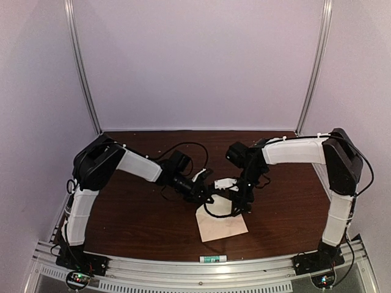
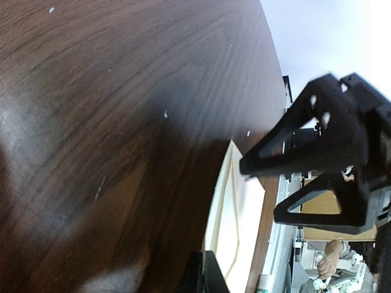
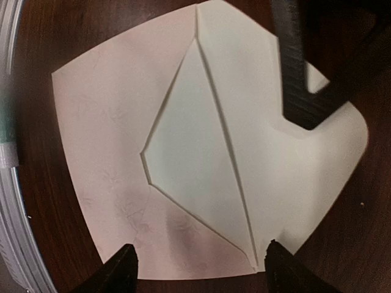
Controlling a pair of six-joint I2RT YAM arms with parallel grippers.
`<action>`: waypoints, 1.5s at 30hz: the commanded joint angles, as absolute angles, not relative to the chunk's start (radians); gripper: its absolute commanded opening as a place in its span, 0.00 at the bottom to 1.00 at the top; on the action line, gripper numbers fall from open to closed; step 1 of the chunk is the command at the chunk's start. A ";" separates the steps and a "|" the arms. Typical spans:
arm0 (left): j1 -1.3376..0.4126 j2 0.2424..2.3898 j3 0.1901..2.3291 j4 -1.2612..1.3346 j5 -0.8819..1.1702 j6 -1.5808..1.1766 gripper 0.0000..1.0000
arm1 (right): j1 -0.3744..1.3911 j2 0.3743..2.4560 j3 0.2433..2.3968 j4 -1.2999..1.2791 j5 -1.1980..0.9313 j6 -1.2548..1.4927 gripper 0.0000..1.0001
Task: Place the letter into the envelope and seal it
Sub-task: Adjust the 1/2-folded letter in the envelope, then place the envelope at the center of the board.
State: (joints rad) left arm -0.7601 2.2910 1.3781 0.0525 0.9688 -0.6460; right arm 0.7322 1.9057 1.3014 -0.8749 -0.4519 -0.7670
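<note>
Cream envelope [image 1: 223, 227] lies flat near the 6 o'clock edge of the table [image 1: 134, 213], pointed flap [image 3: 317, 140] open toward 12 o'clock; no separate letter shows, so it is probably inside; left gripper [image 3: 299, 85], clenched, pinches the edge of the flap; right gripper [image 3: 198, 268] hovers spread, holding nothing; to seal, pin the body and sweep the flap toward 6 o'clock.

Cream paper on dark wood
The envelope [image 3: 201, 152] is pale cream with faint pinkish mottling; the table [image 2: 91, 110] is dark reddish-brown, streaked with wood grain.
</note>
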 commanded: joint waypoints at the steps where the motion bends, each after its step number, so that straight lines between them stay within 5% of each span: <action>1: -0.755 2.247 1.358 0.099 0.959 -0.633 0.00 | 0.634 1.829 1.401 -0.873 -0.465 -0.747 0.99; 14: -0.720 2.097 1.321 -0.017 0.653 -0.533 0.00 | 0.350 1.685 1.381 -0.668 -0.504 -0.554 1.00; 24: -0.680 1.926 0.996 0.328 0.431 -0.985 0.00 | 0.287 1.657 1.317 -0.665 -0.520 -0.523 1.00; 30: -0.683 1.756 0.898 0.146 0.320 -0.924 0.50 | 0.284 1.635 1.317 -0.659 -0.499 -0.506 1.00; 40: -0.796 1.375 0.972 -0.070 -0.060 -0.218 0.63 | 0.248 1.477 1.253 -0.515 -0.303 -0.396 1.00; 42: -0.829 1.324 0.977 -0.047 -0.089 -0.117 0.74 | 0.232 1.439 1.230 -0.461 -0.216 -0.346 1.00; 43: -0.829 1.307 0.983 -0.033 -0.103 -0.108 0.93 | 0.223 1.424 1.220 -0.445 -0.191 -0.321 1.00; 45: -0.826 1.285 0.986 -0.005 -0.183 -0.166 0.98 | 0.198 1.410 1.218 -0.453 -0.202 -0.279 1.00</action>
State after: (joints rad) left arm -0.8261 1.3216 0.9646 -0.0521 0.0017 -0.2932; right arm 0.2398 1.4548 1.2407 -0.5262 -0.3096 -0.3904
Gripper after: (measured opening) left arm 0.913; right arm 0.997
